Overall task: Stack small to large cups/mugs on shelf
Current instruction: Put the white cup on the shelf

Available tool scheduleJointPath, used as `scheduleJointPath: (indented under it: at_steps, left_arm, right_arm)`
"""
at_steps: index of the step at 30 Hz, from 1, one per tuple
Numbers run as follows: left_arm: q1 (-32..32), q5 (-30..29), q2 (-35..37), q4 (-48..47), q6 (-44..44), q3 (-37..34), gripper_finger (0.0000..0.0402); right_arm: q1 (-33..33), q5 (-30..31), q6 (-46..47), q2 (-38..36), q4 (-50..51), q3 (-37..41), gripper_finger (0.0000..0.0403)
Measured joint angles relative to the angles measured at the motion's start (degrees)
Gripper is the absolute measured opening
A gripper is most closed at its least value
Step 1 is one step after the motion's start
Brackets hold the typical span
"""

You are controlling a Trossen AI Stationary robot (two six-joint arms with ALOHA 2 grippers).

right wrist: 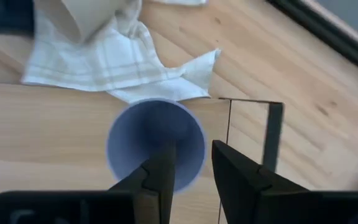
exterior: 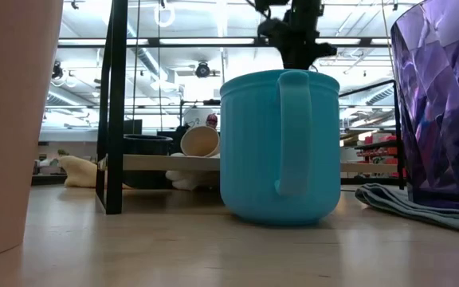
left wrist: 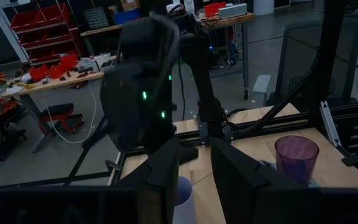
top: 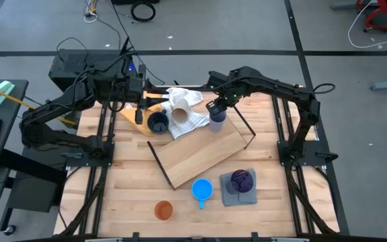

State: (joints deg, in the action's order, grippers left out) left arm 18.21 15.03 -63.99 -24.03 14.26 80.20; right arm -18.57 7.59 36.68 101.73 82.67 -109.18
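Stacking has barely begun, by the look of it: no cup sits inside another yet. The right gripper [top: 216, 111] hangs over the shelf's [top: 200, 154] far corner with its fingers [right wrist: 164, 163] part open above the rim of the lavender cup [right wrist: 156, 144], 1 finger over the mouth and 1 outside. That cup stands upright on the board, just beside the black wire frame [right wrist: 270, 140] and touching the edge of the white cloth [right wrist: 120, 68].

The other 5 are scattered. The beige cup [top: 181, 107] lies tilted on the white cloth at the surface's far edge, and the dark navy mug [top: 157, 123] sits beside it at the shelf's far-left corner. Toward the near edge stand the orange cup [top: 163, 211], the bright blue mug [top: 202, 189] and the purple cup [top: 241, 180], the last resting on a grey cloth [top: 231, 195].

The left gripper [top: 140, 111] waits above the far edge near the navy mug; its fingers stand slightly apart around nothing.

The lavender cup is a plain, smooth, handleless tumbler with an open round mouth, apparently empty.
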Motion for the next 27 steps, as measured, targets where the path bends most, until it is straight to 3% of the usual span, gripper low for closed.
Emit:
scheduleJointPath:
  at_steps: [10, 19, 27]
  left_arm:
    - [0.0, 0.0, 0.0, 0.4, -0.1, 0.0, 0.0103]
    - [0.0, 0.0, 0.0, 3.2, -1.2, 0.0, 0.0101]
    - [0.0, -0.6, 0.0, 1.4, -1.4, 0.1, 0.0103]
  right_arm:
    - [0.0, 1.8, -3.0, 0.0, -4.5, -11.7, 0.0112]
    - [-0.5, 1.9, -7.3, 0.0, -13.5, -12.0, 0.0112]
    - [-6.0, 2.3, -11.1, -1.2, -17.1, -11.9, 0.0112]
